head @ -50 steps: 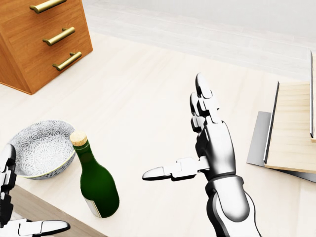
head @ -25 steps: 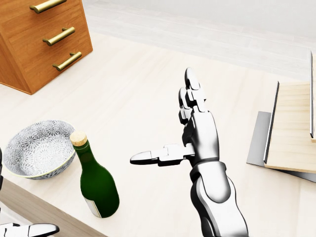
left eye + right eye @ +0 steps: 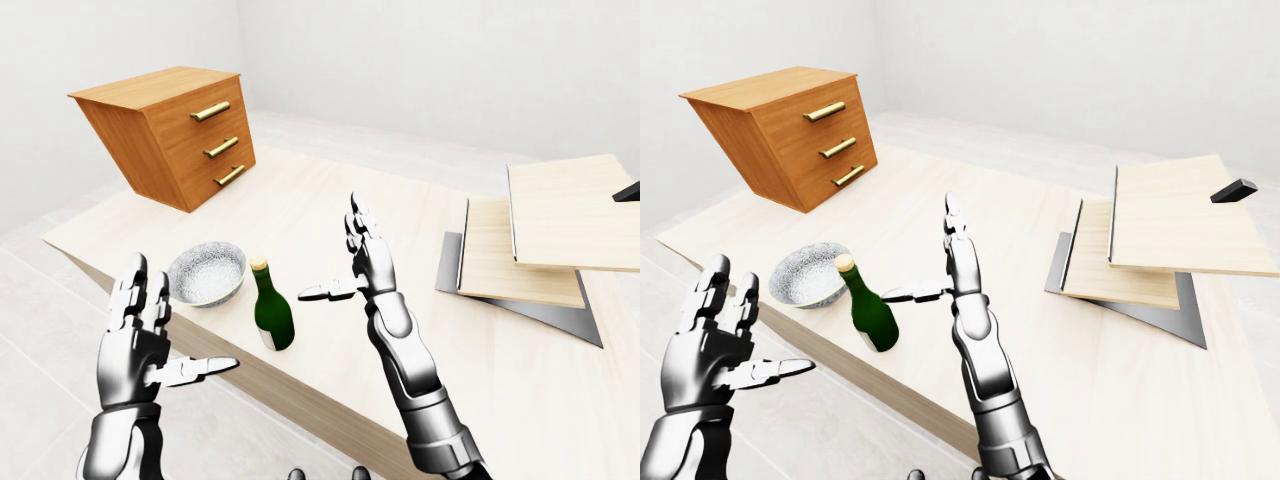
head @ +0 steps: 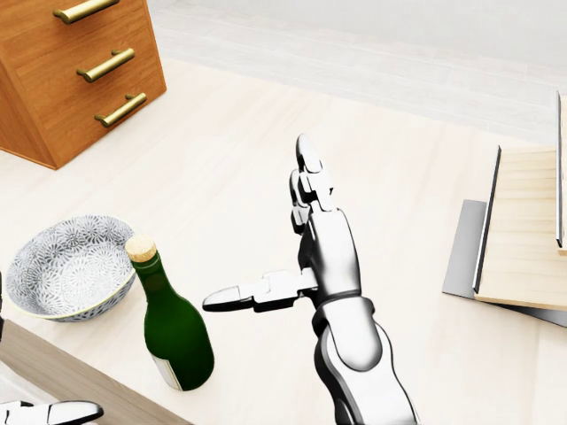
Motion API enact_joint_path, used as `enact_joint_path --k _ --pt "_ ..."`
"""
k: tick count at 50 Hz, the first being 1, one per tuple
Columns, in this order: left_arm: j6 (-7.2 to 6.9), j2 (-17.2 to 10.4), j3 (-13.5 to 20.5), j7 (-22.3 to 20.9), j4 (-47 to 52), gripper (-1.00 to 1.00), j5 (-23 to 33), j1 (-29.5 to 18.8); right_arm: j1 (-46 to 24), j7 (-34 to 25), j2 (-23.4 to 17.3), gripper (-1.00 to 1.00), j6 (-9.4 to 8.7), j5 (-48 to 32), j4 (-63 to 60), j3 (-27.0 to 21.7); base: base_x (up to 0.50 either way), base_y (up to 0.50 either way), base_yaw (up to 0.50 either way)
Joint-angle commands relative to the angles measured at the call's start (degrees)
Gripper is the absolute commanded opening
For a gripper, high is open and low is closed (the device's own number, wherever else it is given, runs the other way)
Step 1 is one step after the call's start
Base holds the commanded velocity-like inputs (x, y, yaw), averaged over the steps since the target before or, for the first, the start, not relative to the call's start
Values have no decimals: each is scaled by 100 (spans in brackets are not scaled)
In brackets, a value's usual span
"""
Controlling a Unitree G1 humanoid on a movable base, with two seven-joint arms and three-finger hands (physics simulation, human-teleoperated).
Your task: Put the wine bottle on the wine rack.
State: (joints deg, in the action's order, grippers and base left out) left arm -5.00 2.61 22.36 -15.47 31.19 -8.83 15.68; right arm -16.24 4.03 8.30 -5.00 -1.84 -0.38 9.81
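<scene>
A dark green wine bottle (image 4: 174, 329) with a cork stands upright near the table's lower edge in the head view. My right hand (image 4: 259, 228) hovers just right of it, open, fingers pointing up and thumb stretched toward the bottle's neck without touching it. My left hand (image 3: 186, 328) hangs open off the table's edge, left of and below the bottle, holding nothing. At the right of the left-eye view, tilted light wooden boards on a grey base (image 3: 515, 262) look like the wine rack.
A patterned grey bowl (image 4: 55, 257) sits just left of the bottle. A wooden cabinet (image 4: 75, 75) with three brass-handled drawers stands at the table's upper left. The table edge (image 3: 300, 385) runs diagonally close under the bottle.
My right hand has moved left across the table toward the bottle, staying open. The left hand has dropped almost out of the head view. The bottle has not moved.
</scene>
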Motion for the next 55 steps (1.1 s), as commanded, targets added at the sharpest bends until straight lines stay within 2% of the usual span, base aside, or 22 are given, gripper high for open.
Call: enact_joint_path --k 1,35,49,55 --pt "0 -26 150 -18 -122 100 -74 -1 -132 6 148 100 0 -74 452 62 0 0 0" --pt "0 33 131 -158 -167 100 -90 93 -1051 72 447 100 0 30 1979 -143 0 0 0" --pt "0 -10 283 -174 -266 100 -170 41 -1331 87 700 100 0 88 2477 -69 0 0 0" --pt "0 -6 329 -196 -248 100 -191 46 -1447 96 737 100 81 71 2697 -92 0 0 0"
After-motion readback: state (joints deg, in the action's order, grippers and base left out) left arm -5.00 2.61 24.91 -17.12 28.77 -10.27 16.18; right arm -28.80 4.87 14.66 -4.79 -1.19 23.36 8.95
